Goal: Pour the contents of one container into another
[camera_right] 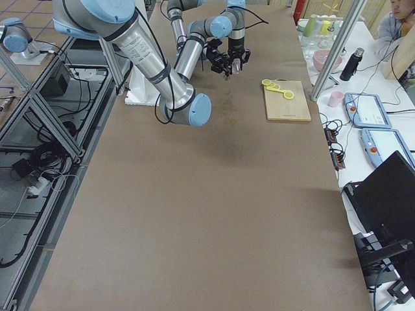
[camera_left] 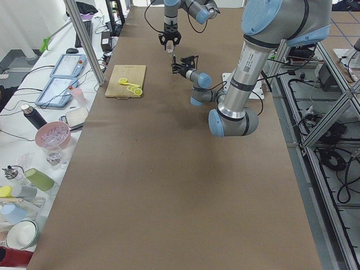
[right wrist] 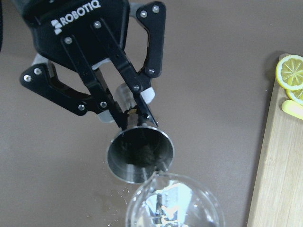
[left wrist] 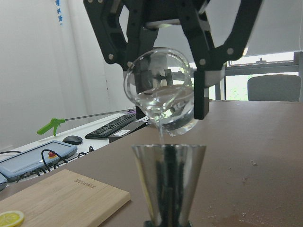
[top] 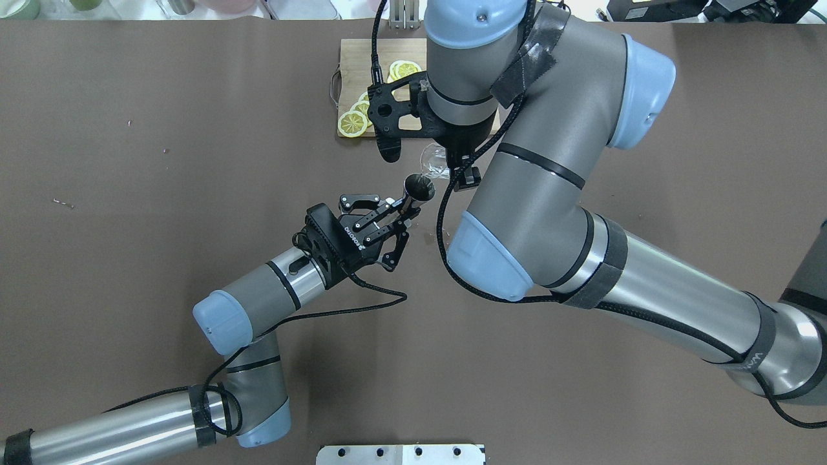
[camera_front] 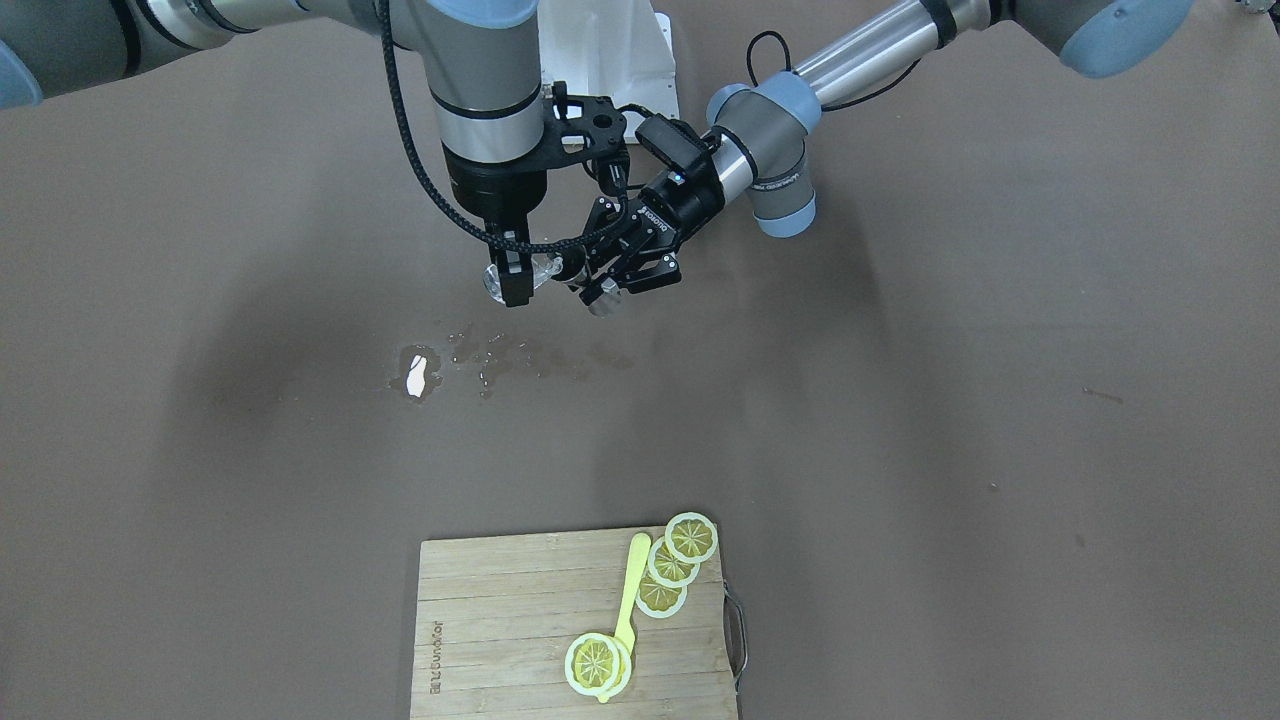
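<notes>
The clear glass cup [left wrist: 161, 101] is tilted lip-down in the air with my right gripper [left wrist: 170, 113] shut on it. A thin stream of liquid runs from its lip into the steel jigger [left wrist: 168, 182] just below. The jigger [top: 418, 188] stands upright with my left gripper [top: 406, 208] shut on its narrow waist. In the right wrist view the jigger's open mouth [right wrist: 139, 153] sits directly under the glass cup [right wrist: 173, 203], with the left gripper [right wrist: 135, 113] behind it. Both are held above the table, near its middle.
A wet spill [camera_front: 420, 372] glistens on the brown table under the grippers. A wooden cutting board [camera_front: 500, 640] at the operators' edge carries lemon slices [camera_front: 691, 537] and a yellow utensil [camera_front: 630, 590]. Cups and bottles stand beyond the table's side [camera_left: 50, 140].
</notes>
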